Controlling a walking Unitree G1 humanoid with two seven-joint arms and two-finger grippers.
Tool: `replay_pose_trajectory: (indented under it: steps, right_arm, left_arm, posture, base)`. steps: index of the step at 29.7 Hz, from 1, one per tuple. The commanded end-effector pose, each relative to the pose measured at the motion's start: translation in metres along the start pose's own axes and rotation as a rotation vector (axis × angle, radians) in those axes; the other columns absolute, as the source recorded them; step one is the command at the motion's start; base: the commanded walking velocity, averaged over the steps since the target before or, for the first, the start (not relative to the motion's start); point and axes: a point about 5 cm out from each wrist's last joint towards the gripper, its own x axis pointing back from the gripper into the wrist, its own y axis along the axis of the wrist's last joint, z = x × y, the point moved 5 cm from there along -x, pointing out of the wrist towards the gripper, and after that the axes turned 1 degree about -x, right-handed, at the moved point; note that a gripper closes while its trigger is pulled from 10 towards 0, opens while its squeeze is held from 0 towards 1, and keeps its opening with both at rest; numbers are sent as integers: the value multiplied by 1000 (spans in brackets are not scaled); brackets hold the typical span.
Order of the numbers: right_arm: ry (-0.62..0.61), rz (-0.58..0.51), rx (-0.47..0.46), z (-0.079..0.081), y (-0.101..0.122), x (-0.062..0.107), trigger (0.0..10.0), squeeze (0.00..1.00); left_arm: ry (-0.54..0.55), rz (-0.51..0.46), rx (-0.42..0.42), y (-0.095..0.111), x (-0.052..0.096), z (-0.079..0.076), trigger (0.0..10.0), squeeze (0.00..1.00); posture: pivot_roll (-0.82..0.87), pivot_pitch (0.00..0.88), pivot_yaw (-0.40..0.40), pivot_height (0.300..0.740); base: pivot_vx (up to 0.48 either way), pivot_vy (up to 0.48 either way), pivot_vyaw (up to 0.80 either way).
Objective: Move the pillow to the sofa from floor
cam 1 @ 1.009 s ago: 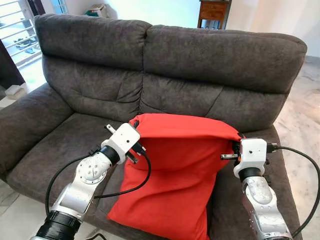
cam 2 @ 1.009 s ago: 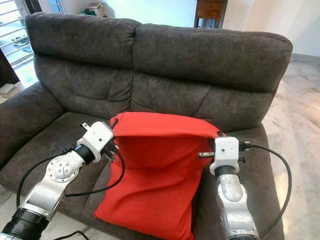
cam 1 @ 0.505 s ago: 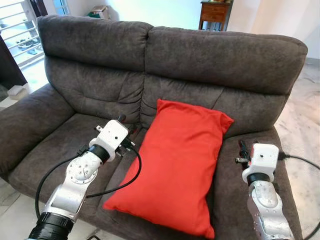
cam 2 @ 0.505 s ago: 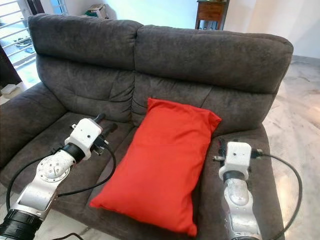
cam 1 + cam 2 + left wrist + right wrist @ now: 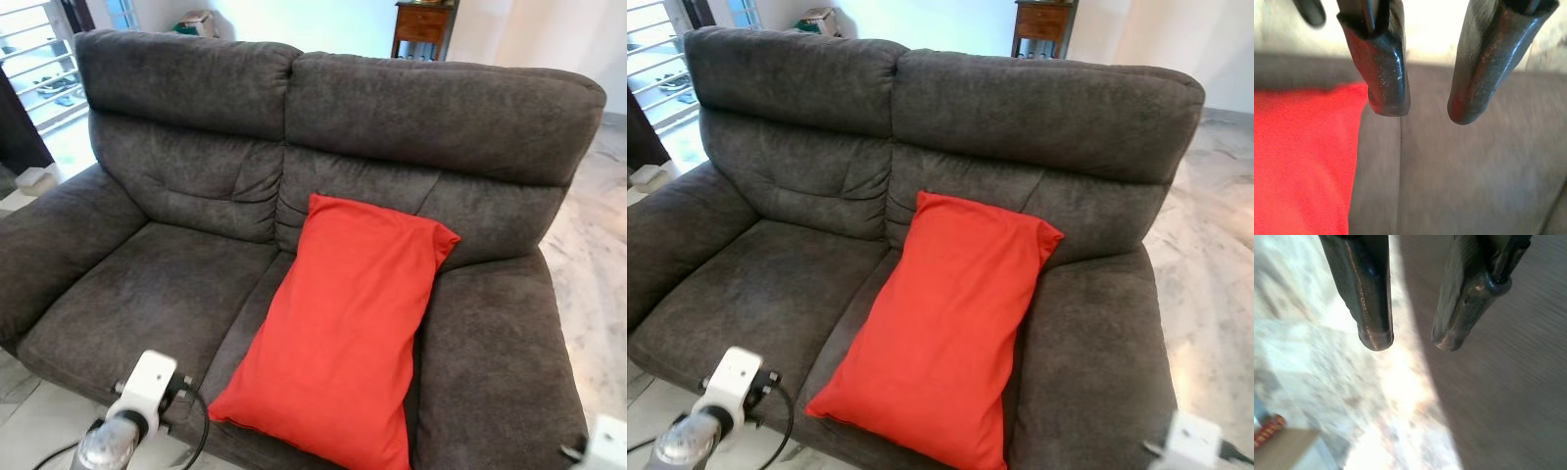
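The red pillow (image 5: 338,333) lies on the dark grey sofa (image 5: 176,284), its upper end leaning against the backrest and its lower end reaching the seat's front edge. Nothing holds it. My left arm's wrist (image 5: 147,384) is low in front of the seat's left half, apart from the pillow. In the left wrist view the left gripper (image 5: 1425,110) is open, with the pillow (image 5: 1303,161) and grey seat fabric beyond it. My right arm's wrist (image 5: 604,446) sits at the lower right, off the sofa. The right gripper (image 5: 1411,341) is open over marble floor beside the sofa's side.
Pale marble floor (image 5: 593,225) runs along the sofa's right side. A wooden cabinet (image 5: 423,22) stands behind the sofa. A window grille (image 5: 39,59) is at the far left. A small box with a red striped object (image 5: 1268,428) lies on the floor.
A second ago both grippers held the pillow's top corners. They let go, the pillow settled against the backrest, and both arms have since dropped back toward the picture's bottom corners.
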Motion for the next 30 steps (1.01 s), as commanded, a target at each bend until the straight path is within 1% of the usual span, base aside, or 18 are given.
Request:
replay_pose_trajectory:
  steps: [1, 2, 3, 5, 8, 11, 12, 13, 14, 16, 17, 18, 19, 20, 22, 25, 28, 30]
  right_arm:
    - [-9, 56, 42, -9, -23, 5, 10000, 0]
    - [-6, 79, 60, -11, -32, 8, 10000, 0]
    - [5, 126, 86, -10, -48, 13, 10000, 0]
    - [18, 152, 109, -8, -57, 17, 10000, 0]
    - [63, 206, 159, 4, -78, 27, 10000, 0]
    - [100, 241, 227, 14, -92, 36, 10000, 0]
    - [101, 265, 205, 18, -100, 40, 10000, 0]
    - [101, 265, 205, 18, -100, 40, 10000, 0]
    - [84, 296, 158, 17, -107, 44, 10000, 0]
    - [89, 311, 144, 19, -111, 46, 10000, 0]
    - [112, 312, 169, 22, -112, 48, 10000, 0]
    - [145, 315, 195, 27, -115, 51, 10000, 0]
    - [153, 316, 199, 29, -115, 51, 10000, 0]
    - [179, 327, 216, 33, -118, 53, 10000, 0]
    - [188, 330, 223, 34, -118, 53, 10000, 0]
    - [231, 320, 239, 42, -115, 52, 10000, 0]
    - [305, 307, 247, 56, -109, 52, 10000, 0]
    - [336, 285, 285, 63, -104, 50, 10000, 0]
  left_arm:
    - [-8, 60, 21, -21, 6, -7, 10000, 0]
    - [-18, 77, 23, -27, 7, -11, 10000, 0]
    - [-38, 107, 20, -36, 8, -19, 10000, 0]
    - [-46, 131, 20, -43, 9, -24, 10000, 0]
    - [-59, 198, 19, -58, 12, -33, 10000, 0]
    - [-99, 268, -13, -75, 18, -40, 10000, 0]
    - [-127, 317, -50, -87, 24, -43, 10000, 0]
    - [-127, 317, -50, -87, 24, -43, 10000, 0]
    - [-131, 380, -55, -100, 30, -42, 10000, 0]
    - [-128, 411, -52, -106, 34, -42, 10000, 0]
    - [-133, 428, -63, -110, 36, -43, 10000, 0]
    - [-128, 449, -53, -115, 39, -45, 10000, 0]
    - [-123, 454, -41, -115, 39, -45, 10000, 0]
    - [-108, 456, -16, -115, 39, -47, 10000, 0]
    - [-105, 455, -10, -115, 38, -48, 10000, 0]
    - [-102, 447, 18, -109, 33, -55, 10000, 0]
    - [-132, 439, -5, -105, 30, -60, 10000, 0]
    - [-147, 443, -39, -106, 30, -61, 10000, 0]
  posture:
    - [-54, 77, 51, 740]
    - [-55, 73, 53, 740]
    - [-58, 58, 57, 740]
    - [-59, 38, 62, 740]
    - [-60, 3, 68, 740]
    - [-59, 0, 67, 740]
    - [-62, 0, 72, 740]
    - [-62, 0, 72, 740]
    - [-69, 0, 83, 740]
    - [-69, 0, 83, 740]
    - [-70, 0, 86, 740]
    - [-80, 0, 87, 740]
    - [-81, 0, 85, 740]
    - [-83, 0, 80, 740]
    - [-83, 0, 80, 740]
    - [-80, 0, 65, 740]
    - [-79, 0, 66, 740]
    - [-81, 0, 71, 740]
  base:
    - [0, 0, 0]
    - [0, 0, 0]
    - [0, 0, 0]
    - [0, 0, 0]
    - [0, 0, 0]
    - [0, 0, 0]
    - [0, 0, 0]
    - [0, 0, 0]
    - [0, 0, 0]
    - [0, 0, 0]
    - [0, 0, 0]
    - [0, 0, 0]
    - [0, 0, 0]
    - [0, 0, 0]
    - [0, 0, 0]
    - [0, 0, 0]
    - [0, 0, 0]
    - [0, 0, 0]
